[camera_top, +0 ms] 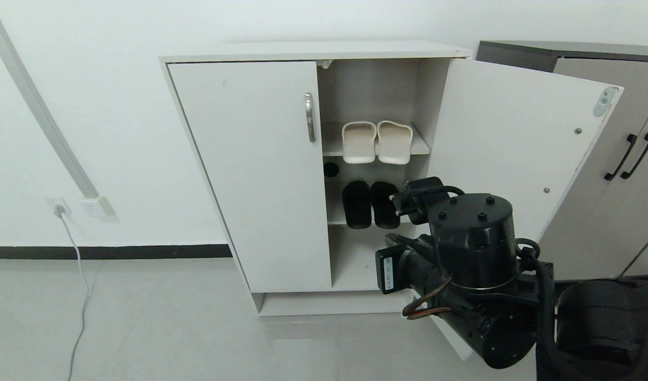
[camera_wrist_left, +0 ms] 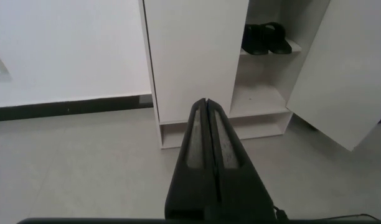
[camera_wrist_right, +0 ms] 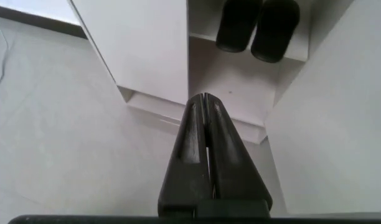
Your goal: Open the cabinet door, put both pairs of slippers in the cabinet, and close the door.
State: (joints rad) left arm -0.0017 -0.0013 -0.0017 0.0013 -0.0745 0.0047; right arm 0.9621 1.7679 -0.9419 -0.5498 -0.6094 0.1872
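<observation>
**Door (camera_top: 514, 153) wide open, looks like only the closing left**

Swung out to the right, inner face showing, free edge close to the grey cabinet (camera_top: 610, 159). Looks like a light, stiff board on hinges, so probably fine with a gentle push and no real grip. Own handle hidden on the outer face, so can't tell where to hook it. Best bet: press flat on the outer face near the free edge, far from the hinges. Surface looks smooth, so likely slippery for pinching.

White slippers (camera_top: 377, 142) on the upper shelf of the cabinet (camera_top: 313, 50), black slippers (camera_top: 370, 205) on the shelf below, each pair side by side. White pair seems to poke a little past the shelf lip, so worth watching in case the door catches it. Left door (camera_top: 250, 169) shut, handle (camera_top: 309, 117) by its inner edge.

Right gripper (camera_wrist_right: 206, 98) pinched together, empty, low in front of the open bay with the black pair just beyond. Left gripper (camera_wrist_left: 206, 102) pinched together too, empty, farther back over the floor (camera_top: 144, 317), aimed at the cabinet base.

Plenty of open floor to the left and in front. Tight on the right between door and grey cabinet. Right arm (camera_top: 472, 238) parked just beside the inner face, right in the swing path, so needs to get clear first.
</observation>
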